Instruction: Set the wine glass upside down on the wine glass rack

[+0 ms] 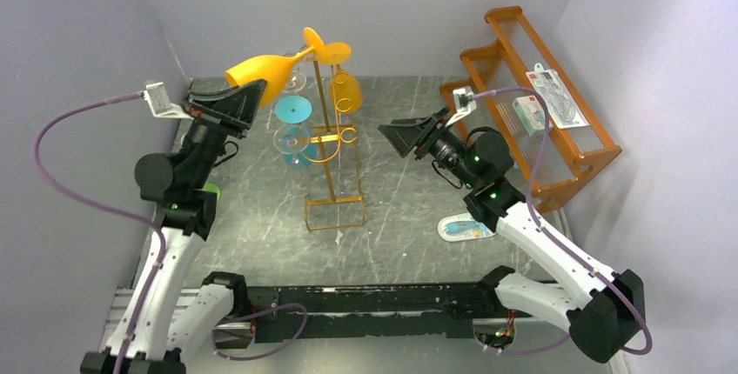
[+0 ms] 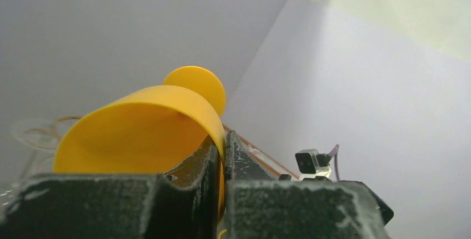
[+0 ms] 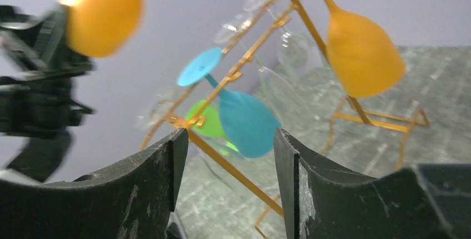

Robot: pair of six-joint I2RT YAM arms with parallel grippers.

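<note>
The orange wine glass (image 1: 261, 70) is held raised and tilted, with its foot close to the top of the wine glass rack (image 1: 335, 143). Its bowl wall is clamped at the rim between the nearly closed jaws of the left gripper (image 1: 246, 100). The jaws of the right gripper (image 1: 407, 139) are spread wide, and nothing is held or touched.

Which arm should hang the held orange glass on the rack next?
Right, after the left hands it over. Left claw grips the orange wine glass by its bowl rim, foot near the wine glass rack top. Right claw is open, empty.
</note>
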